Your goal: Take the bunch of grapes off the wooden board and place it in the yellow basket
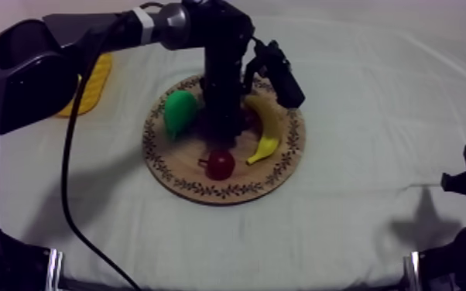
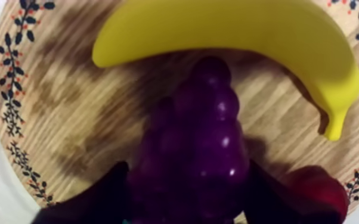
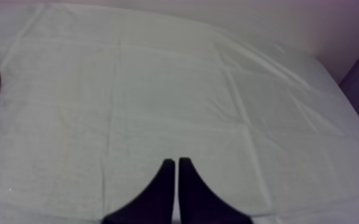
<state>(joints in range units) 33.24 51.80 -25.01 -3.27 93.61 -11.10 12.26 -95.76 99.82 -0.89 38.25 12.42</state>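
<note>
Left tool [image 2: 185, 190] stands over the middle of the wooden board [image 1: 205, 188], its arm coming in from the upper left and pointing straight down. In the left wrist view its two black fingers [image 2: 95, 199] lie against both flanks of the bunch of grapes [image 2: 200, 137]. I therefore judge it set to the bunch across the width with the narrow tip pointing away, though whether it is clenched cannot be told. Whether the bunch has left the wood cannot be told either. It sits at the centre of the board, its tip touching or just beside the inner curve of the banana [image 1: 265, 130]. The pear [image 1: 179, 112] lies at the board's left side and the small red fruit [image 1: 221, 163] near the front rim, close beside the grasp. A vertical approach suits this crowding, since it keeps the fingers between the neighbours. The lift should be straight up, or the banana may be dragged along. The yellow basket [image 1: 93, 87] sits on the table [image 1: 360, 220] well apart to the left, partly behind the left arm, on that arm's own side, which explains its assignment. Carrying and release are not yet done. Right tool [image 3: 176, 179] hangs over bare cloth with its fingers pressed together on nothing, parked clear of the work.
</note>
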